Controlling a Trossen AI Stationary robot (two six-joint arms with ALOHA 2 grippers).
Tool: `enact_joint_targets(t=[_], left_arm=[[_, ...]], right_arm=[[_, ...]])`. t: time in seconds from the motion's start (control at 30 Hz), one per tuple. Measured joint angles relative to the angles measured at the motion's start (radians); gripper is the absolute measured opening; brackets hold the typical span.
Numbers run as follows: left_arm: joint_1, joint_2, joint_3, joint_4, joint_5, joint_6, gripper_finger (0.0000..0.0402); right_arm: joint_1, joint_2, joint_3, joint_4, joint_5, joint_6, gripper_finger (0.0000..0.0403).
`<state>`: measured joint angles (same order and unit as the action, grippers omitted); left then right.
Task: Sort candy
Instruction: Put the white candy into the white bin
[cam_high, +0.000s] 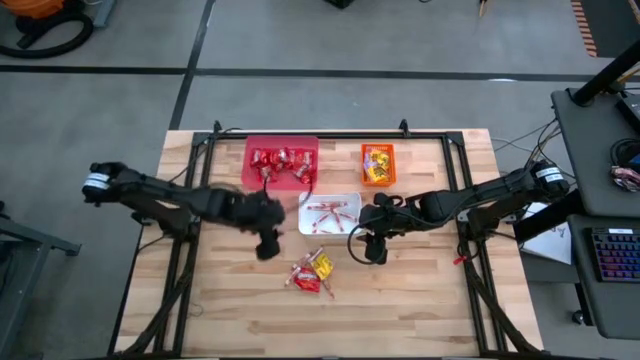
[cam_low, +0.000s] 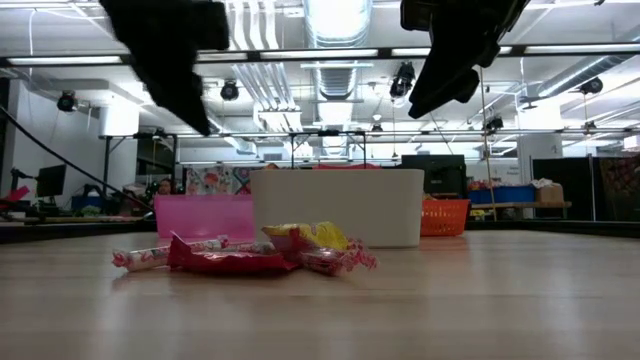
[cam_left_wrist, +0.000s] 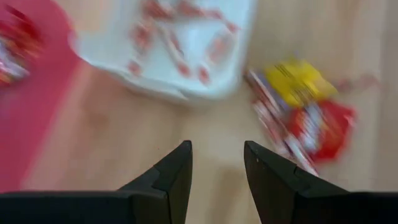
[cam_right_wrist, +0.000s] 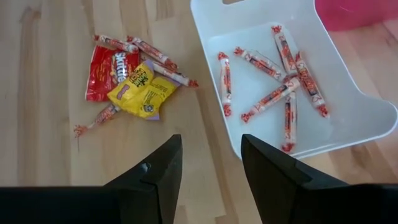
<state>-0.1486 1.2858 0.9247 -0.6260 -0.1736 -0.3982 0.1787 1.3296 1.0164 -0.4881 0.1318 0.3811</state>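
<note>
The last candy (cam_high: 312, 272), a red packet, a yellow packet and thin sticks, lies piled on the table (cam_high: 420, 310) before the white bin (cam_high: 352, 203); light and slippery, pinch mid-wrapper; left gripper (cam_left_wrist: 216, 163) and right gripper (cam_right_wrist: 210, 163) hang open, empty.

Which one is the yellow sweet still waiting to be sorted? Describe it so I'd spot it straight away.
Start at the white bin holding striped sticks. On the bare wood beside it lies a small loose pile. The yellow packet sits on top, overlapping a shiny red packet; it is the only yellow piece there.
</note>
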Motion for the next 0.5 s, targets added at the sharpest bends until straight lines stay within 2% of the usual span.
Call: enact_joint_targets(t=[0.2, 0.3, 0.5], left_arm=[[-0.203, 0.035, -0.002, -0.017, -0.010, -0.153, 0.0135], [-0.280, 0.062, -0.002, 0.003, -0.055, -0.204, 0.0144], [-0.374, 0.128, -0.003, 0.055, -0.095, -0.285, 0.0168]], right_arm=[[0.000, 0.000, 0.000, 0.001, 0.000, -0.032, 0.0160], [0.000, 0.000, 0.000, 0.004, 0.000, -0.034, 0.0160], [0.000, 0.000, 0.000, 0.007, -0.002, -0.029, 0.0160]])
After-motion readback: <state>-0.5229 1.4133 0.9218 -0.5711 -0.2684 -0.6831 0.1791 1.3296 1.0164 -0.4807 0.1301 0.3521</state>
